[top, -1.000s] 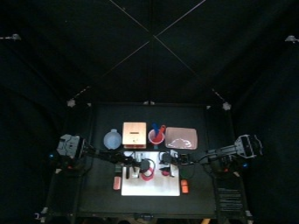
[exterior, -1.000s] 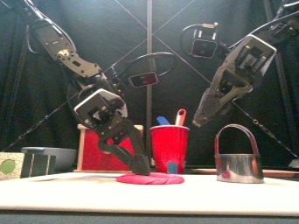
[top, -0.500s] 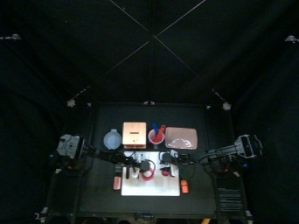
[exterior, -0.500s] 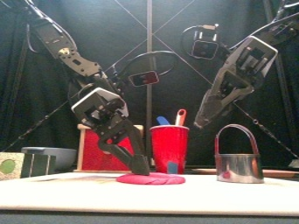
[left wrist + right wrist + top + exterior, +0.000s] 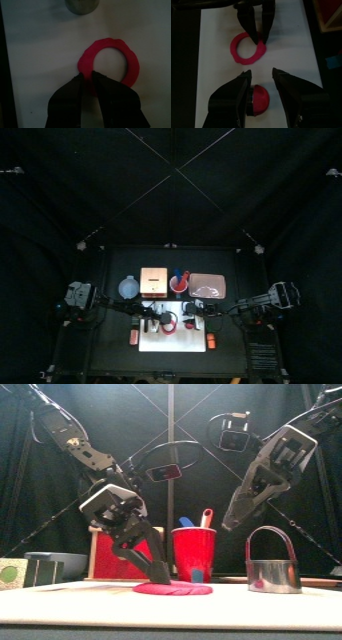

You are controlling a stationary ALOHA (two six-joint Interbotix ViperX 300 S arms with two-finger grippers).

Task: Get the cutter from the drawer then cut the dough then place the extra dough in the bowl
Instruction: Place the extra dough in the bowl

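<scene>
Top view: the white board (image 5: 171,344) lies near on the tabletop (image 5: 234,318). At its far side, left to right, are the bowl (image 5: 126,286), wooden box (image 5: 152,280), red cup (image 5: 179,283) and pink tray (image 5: 210,286). Both my arms reach in over the board.

Front view: my left end effector (image 5: 162,573) is down at the left edge of the red dough (image 5: 185,589), which lies flat on the board. I can't split ring from disc here. My right end effector (image 5: 230,519) hangs high, right of the cup. The cutter (image 5: 271,564) stands at the right, handle up.

Left wrist view: my left jaws are pinched together on the rim of the dough ring (image 5: 130,65). The ring lies flat, with the cutter beyond it.

Right wrist view: my right jaws stand apart, holding nothing, above the dough disc (image 5: 260,99). The ring lies just beyond the disc, with the left end effector on its edge.
</scene>
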